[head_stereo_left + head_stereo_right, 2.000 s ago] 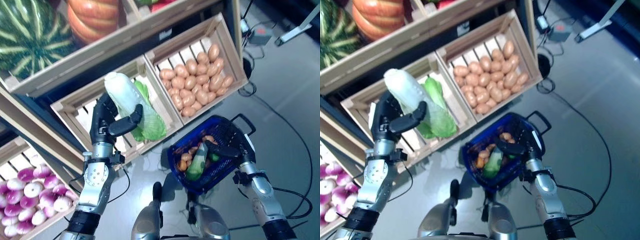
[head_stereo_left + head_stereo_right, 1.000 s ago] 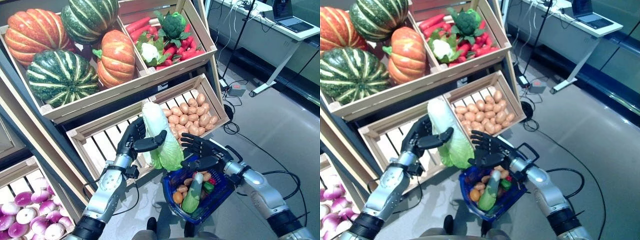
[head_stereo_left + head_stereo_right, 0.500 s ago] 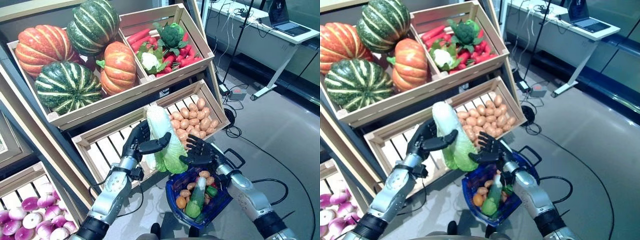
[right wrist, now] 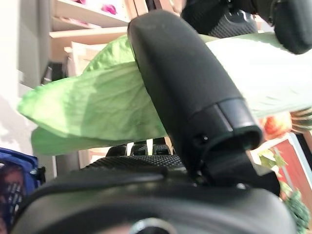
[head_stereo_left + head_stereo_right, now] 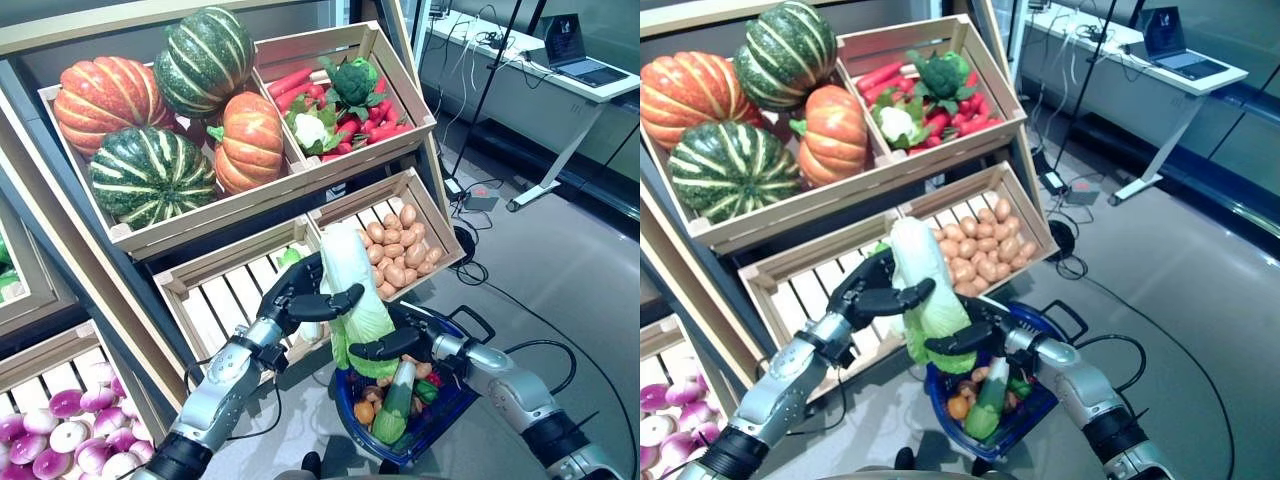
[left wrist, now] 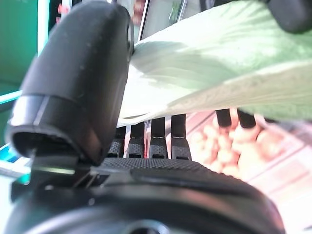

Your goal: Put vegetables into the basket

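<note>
A long napa cabbage [image 5: 350, 290] with a white stalk and green leaves is held upright in front of the lower crates. My left hand [image 5: 300, 290] is shut round its stalk. My right hand [image 5: 410, 345] is open around the leafy lower end, its thumb [image 4: 185, 83] lying across the leaves [image 4: 97, 107] and its fingers behind them. The blue basket [image 5: 445, 415] stands on the floor by my right arm just below the cabbage. It holds a cucumber [image 5: 393, 405] and several small orange and red vegetables.
A crate of potatoes [image 5: 395, 250] is right behind the cabbage, beside a slatted crate [image 5: 220, 300]. Above are pumpkins [image 5: 150, 120] and a crate of carrots and broccoli [image 5: 340, 95]. Purple turnips [image 5: 60, 440] lie lower left. A desk [image 5: 570, 70] stands far right.
The cabbage has moved right and up, over the basket's near rim. My right hand has swung under it and is open around the leafy end. The camera has shifted a lot.
</note>
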{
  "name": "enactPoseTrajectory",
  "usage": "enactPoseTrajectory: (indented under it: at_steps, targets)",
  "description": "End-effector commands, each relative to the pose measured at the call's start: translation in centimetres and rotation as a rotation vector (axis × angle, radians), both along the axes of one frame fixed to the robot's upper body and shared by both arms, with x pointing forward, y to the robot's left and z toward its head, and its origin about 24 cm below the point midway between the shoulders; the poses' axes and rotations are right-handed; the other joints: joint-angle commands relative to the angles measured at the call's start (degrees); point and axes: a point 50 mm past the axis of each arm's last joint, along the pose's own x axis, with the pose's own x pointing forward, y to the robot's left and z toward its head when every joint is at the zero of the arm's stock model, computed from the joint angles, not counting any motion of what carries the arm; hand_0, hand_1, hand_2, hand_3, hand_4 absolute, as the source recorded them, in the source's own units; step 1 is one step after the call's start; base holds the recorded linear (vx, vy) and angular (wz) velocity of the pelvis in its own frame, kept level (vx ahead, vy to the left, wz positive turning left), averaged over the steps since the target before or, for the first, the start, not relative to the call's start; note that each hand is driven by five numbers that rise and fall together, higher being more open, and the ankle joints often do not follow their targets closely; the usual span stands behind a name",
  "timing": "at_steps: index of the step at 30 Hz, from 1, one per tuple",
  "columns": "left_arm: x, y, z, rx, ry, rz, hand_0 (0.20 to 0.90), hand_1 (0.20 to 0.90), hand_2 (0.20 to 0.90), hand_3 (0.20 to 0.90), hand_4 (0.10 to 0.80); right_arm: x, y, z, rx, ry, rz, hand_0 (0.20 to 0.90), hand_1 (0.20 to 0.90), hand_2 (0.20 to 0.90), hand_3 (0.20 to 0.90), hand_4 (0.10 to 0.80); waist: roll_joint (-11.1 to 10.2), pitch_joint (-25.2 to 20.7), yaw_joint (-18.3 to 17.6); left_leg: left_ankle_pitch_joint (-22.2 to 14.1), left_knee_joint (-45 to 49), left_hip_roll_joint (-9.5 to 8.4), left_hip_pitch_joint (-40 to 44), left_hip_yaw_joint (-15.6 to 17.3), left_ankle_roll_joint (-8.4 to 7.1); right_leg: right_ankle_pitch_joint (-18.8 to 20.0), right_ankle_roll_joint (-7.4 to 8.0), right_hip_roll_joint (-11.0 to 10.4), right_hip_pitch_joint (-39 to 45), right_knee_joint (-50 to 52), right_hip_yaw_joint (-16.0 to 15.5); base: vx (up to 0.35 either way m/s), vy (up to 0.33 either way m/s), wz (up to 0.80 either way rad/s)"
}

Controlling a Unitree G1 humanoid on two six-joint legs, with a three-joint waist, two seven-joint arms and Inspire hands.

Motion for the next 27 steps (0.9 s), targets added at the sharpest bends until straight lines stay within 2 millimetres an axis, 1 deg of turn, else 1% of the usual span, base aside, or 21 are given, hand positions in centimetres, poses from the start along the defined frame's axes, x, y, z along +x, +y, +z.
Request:
enactPoseTrajectory:
  at_steps: [1,4,7,9,16,20,22,23,24,26,27]
  targets:
    - [1.0,-3.9,5.4,-0.260,-0.206,-0.259,0.300,0.300,0.300,0.300,0.400,1.1,3.1,2.3,0.192,-0.060,0.130,0.900,0.900,0.900,0.900,0.800,-2.14,-5.72,0.56,-3.05,0.08,-0.10,-0.61,0.30,-1.24,1.60,3.49,-5.39,1.09,0.08,-2.09,0.000,0.000,0.00]
    - [0.7,-4.5,5.2,-0.253,-0.185,-0.318,0.300,0.300,0.300,0.300,0.400,1.3,3.1,2.4,0.196,-0.059,0.119,0.900,0.900,0.900,0.900,0.800,-2.03,-5.89,0.34,-2.98,0.08,-0.08,-0.65,0.39,-1.18,1.82,3.64,-5.34,0.88,0.08,-1.76,0.000,0.000,0.00]
    - [0.6,-4.5,5.1,-0.248,-0.179,-0.343,0.300,0.300,0.300,0.300,0.400,1.3,3.0,2.6,0.196,-0.064,0.130,0.900,0.900,0.900,0.900,0.800,-1.91,-6.02,0.14,-2.92,0.08,-0.06,-0.69,0.47,-1.12,1.92,3.72,-5.26,0.70,0.08,-1.40,0.000,0.000,0.00]
    - [0.7,-4.3,5.2,-0.246,-0.179,-0.336,0.300,0.300,0.300,0.300,0.400,1.3,2.8,2.6,0.193,-0.064,0.115,0.300,0.300,0.300,0.300,0.400,-1.82,-6.11,0.00,-2.95,0.08,0.00,-0.66,0.61,-1.08,1.93,3.78,-5.24,0.64,0.08,-1.19,0.000,0.000,0.00]
    - [0.7,-3.8,5.3,-0.260,-0.173,-0.293,0.300,0.300,0.300,0.300,0.400,1.0,2.5,2.3,0.185,-0.057,0.103,0.300,0.300,0.300,0.300,0.400,-1.63,-6.06,-0.18,-2.84,0.08,0.02,-0.75,0.64,-1.00,2.03,3.74,-5.16,0.44,0.08,-0.70,0.004,-0.001,-0.03]
    - [0.6,-3.7,5.2,-0.252,-0.173,-0.285,0.300,0.300,0.300,0.300,0.400,1.0,2.0,2.1,0.179,-0.052,0.054,0.300,0.300,0.300,0.300,0.400,-1.58,-6.02,-0.29,-2.79,0.08,-0.01,-0.89,0.51,-0.93,2.10,3.69,-5.10,0.29,0.08,-0.65,0.000,0.000,0.00]
    - [0.6,-3.6,5.1,-0.238,-0.171,-0.286,0.300,0.300,0.300,0.300,0.400,1.1,1.5,2.0,0.169,-0.062,0.002,0.300,0.300,0.300,0.300,0.400,-1.51,-5.90,-0.30,-2.79,0.08,0.00,-0.92,0.51,-0.88,2.09,3.73,-5.10,0.27,0.08,-0.63,0.000,0.000,0.00]
    - [0.5,-3.5,5.1,-0.237,-0.163,-0.279,0.476,0.476,0.476,0.476,0.518,1.2,1.3,2.1,0.169,-0.066,-0.023,0.300,0.300,0.300,0.300,0.400,-1.49,-5.86,-0.31,-2.79,0.08,-0.03,-0.97,0.46,-0.87,2.08,3.74,-5.04,0.24,0.08,-0.56,0.000,0.000,0.00]
    - [0.5,-3.3,5.0,-0.224,-0.157,-0.265,0.900,0.900,0.900,0.900,0.800,1.3,0.9,2.3,0.180,-0.083,-0.071,0.300,0.300,0.300,0.300,0.400,-1.44,-5.63,-0.39,-2.85,0.08,-0.05,-1.07,0.46,-0.84,2.04,3.74,-4.98,0.10,0.08,-0.52,0.000,0.000,0.00]
    - [0.4,-3.0,4.9,-0.221,-0.154,-0.253,0.900,0.900,0.900,0.900,0.800,1.4,0.5,2.6,0.194,-0.099,-0.108,0.300,0.300,0.300,0.300,0.400,-1.39,-5.43,-0.46,-2.90,0.08,-0.04,-1.11,0.43,-0.77,1.99,3.70,-4.88,-0.02,0.08,-0.39,0.000,0.000,0.00]
    - [0.4,-2.7,4.6,-0.219,-0.140,-0.227,0.900,0.900,0.900,0.900,0.800,1.4,0.0,2.9,0.216,-0.116,-0.164,0.300,0.300,0.300,0.300,0.400,-1.35,-5.26,-0.56,-2.96,0.08,0.00,-1.13,0.42,-0.78,1.95,3.64,-4.69,-0.14,0.08,-0.15,0.000,0.000,0.00]
